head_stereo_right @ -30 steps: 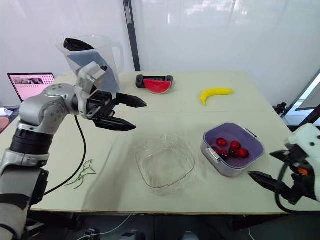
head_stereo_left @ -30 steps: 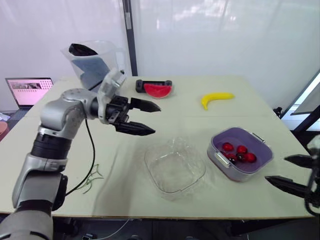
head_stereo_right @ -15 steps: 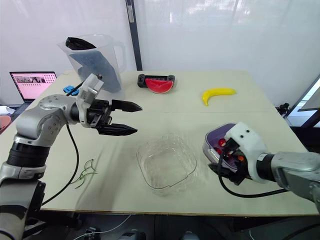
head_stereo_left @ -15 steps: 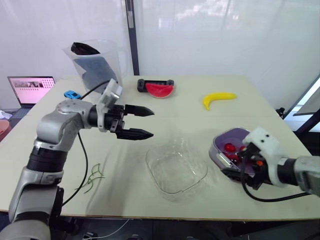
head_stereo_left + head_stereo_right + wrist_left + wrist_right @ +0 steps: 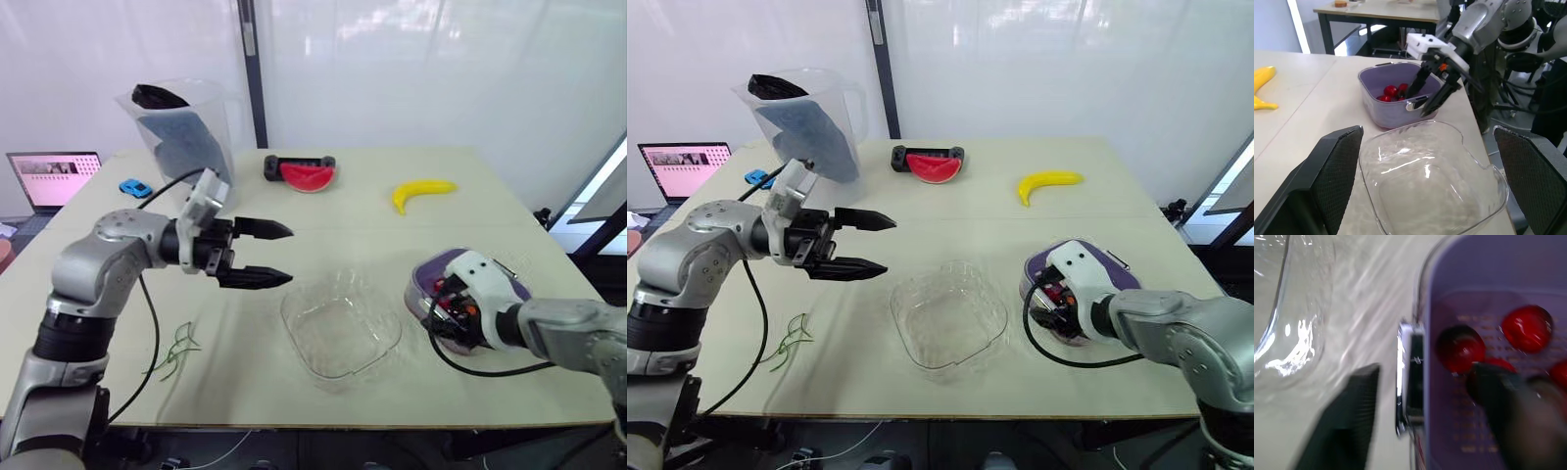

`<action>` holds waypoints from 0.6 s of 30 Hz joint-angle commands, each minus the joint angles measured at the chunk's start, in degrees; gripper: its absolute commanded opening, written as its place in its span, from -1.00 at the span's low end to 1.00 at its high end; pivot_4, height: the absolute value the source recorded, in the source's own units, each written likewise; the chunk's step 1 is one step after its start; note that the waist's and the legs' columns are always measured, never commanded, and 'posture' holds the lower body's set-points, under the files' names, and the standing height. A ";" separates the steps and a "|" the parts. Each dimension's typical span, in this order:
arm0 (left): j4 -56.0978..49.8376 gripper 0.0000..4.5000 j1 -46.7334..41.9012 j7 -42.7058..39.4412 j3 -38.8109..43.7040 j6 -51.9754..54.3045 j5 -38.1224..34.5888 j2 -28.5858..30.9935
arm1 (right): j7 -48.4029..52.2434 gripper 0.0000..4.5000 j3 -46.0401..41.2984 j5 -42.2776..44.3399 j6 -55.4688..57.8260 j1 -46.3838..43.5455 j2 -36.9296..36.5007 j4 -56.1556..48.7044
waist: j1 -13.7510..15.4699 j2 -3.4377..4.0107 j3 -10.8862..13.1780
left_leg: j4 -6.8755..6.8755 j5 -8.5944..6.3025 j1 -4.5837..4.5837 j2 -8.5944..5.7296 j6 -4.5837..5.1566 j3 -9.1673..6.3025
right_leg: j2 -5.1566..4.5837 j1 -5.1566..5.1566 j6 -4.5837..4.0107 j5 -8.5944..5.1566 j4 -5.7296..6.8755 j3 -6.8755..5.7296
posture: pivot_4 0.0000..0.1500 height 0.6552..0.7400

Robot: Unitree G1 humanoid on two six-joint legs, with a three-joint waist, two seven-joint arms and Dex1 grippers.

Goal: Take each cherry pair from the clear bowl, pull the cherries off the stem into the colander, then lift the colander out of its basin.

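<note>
No text, label, brand or number can be read anywhere; the open laptop screen at the far left is too small to read.

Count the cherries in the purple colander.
5 cherries show in the colander: one beside its handle, one farther in, one at the right edge of the right wrist view, two partly covered by the right gripper. Others may be hidden under it.

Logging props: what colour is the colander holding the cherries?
Purple plastic colander; clearest in the left wrist view.
</note>
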 commanded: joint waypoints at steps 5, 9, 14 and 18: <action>-1.52 1.00 1.40 1.40 1.35 -0.58 -0.95 0.26 | 3.72 -0.89 1.15 -3.21 -1.23 -2.04 -3.09 1.45 | -0.25 0.00 0.00 | 0.01 0.00 0.00 -0.03 0.00 0.01 | -0.01 0.00 0.00 0.00 0.00 0.00 | 1.00 1.00; -0.57 1.00 1.53 1.29 0.80 -1.49 -0.28 -0.06 | 5.03 -0.89 1.08 -4.09 -1.11 -2.48 -3.94 1.45 | -0.32 0.00 0.00 | 0.01 0.01 0.00 -0.05 -0.01 0.01 | 0.00 0.00 0.00 0.00 0.01 0.00 | 1.00 1.00; 0.38 1.00 1.01 1.05 0.24 -1.91 0.19 -0.57 | 5.58 -0.89 -1.10 -3.51 0.41 -4.98 -3.43 0.79 | -0.43 0.00 0.00 | 0.01 0.00 0.00 -0.05 -0.01 0.01 | 0.00 -0.01 0.00 0.00 0.01 0.00 | 1.00 1.00; 2.18 1.00 0.53 -0.39 -1.45 -4.12 2.15 -0.95 | 8.18 -0.89 -3.34 -0.52 0.41 -5.22 -7.14 -1.80 | -0.36 0.02 0.01 | 0.00 0.00 0.00 -0.05 -0.01 0.01 | -0.01 -0.01 0.00 0.00 0.01 0.00 | 1.00 1.00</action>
